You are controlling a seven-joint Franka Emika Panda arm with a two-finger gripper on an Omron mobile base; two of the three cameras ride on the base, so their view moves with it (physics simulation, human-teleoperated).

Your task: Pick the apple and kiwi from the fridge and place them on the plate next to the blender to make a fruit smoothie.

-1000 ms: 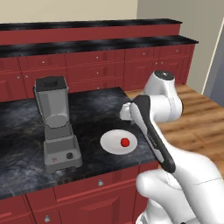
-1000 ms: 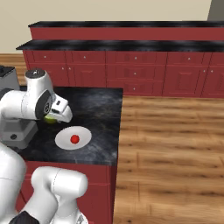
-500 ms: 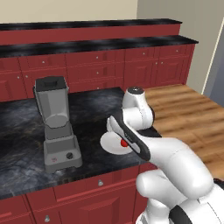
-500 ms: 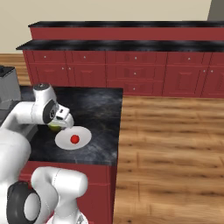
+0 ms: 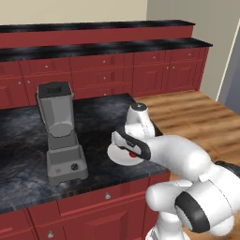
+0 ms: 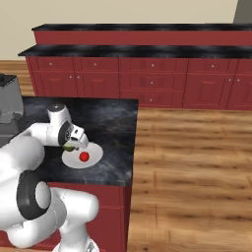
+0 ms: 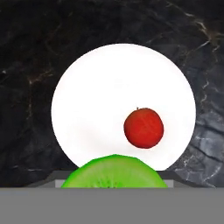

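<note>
Your gripper (image 6: 72,144) is clamped on the kiwi (image 7: 114,171), jaws held wide apart around it. In the hand view the green cut face sits at the bottom, right at the fingertips, over the near rim of the plate (image 7: 100,87). In the right base view the kiwi hangs just above the plate's left edge, not yet set down as far as you can judge.

The apple (image 7: 144,127) already lies on the plate, toward its right half in the hand view, clear of the rim. The plate sits on the black marble counter (image 5: 28,140) near its front right corner, just beside the blender (image 5: 61,136).

Handling, judged from the looks:
- Kiwi: light, half-round, soft flesh. Likely squashes if you squeeze harder. Cut face probably slick, so hold on the brown skin across the widest part, not on the green.
- It has a flat face and a curved back, so it may rock or roll on release if it lands curved side down.
- Apple: round, shiny, rolls easily. A nudge from the kiwi or a finger could send it off the plate.
- Plate: rigid, flat, nearly no lip, so nothing stops a rolling fruit.

Aim for the bare left half of the plate, well apart from the apple.
</note>
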